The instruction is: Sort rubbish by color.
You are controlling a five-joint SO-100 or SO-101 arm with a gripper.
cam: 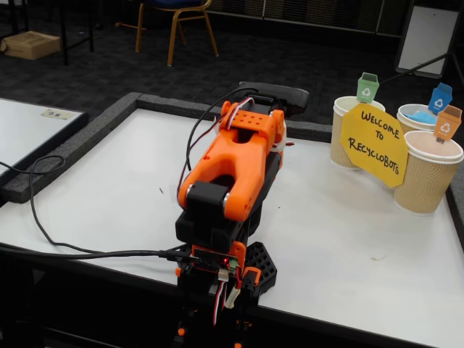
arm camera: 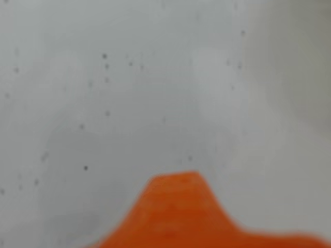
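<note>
The orange arm (cam: 232, 167) is folded low over its base at the table's front edge. My gripper (cam: 281, 142) points away from the fixed camera and is mostly hidden behind the arm. In the wrist view only a blurred orange gripper part (arm camera: 186, 217) shows at the bottom, close above the bare white table (arm camera: 155, 93). I cannot tell whether the jaws are open or shut. No loose rubbish shows on the table. Three paper cups stand at the right, marked with a green tag (cam: 367, 88), a blue tag (cam: 440, 98) and an orange tag (cam: 448, 125). Blue material (cam: 419, 114) lies in the blue-tagged cup.
A yellow sign (cam: 373, 143) reading "Welcome to Recyclobots" hangs in front of the cups. Black cables (cam: 65, 250) run across the table's front left. A grey foam border (cam: 80, 141) edges the white table. A chair (cam: 177, 22) stands on the floor behind.
</note>
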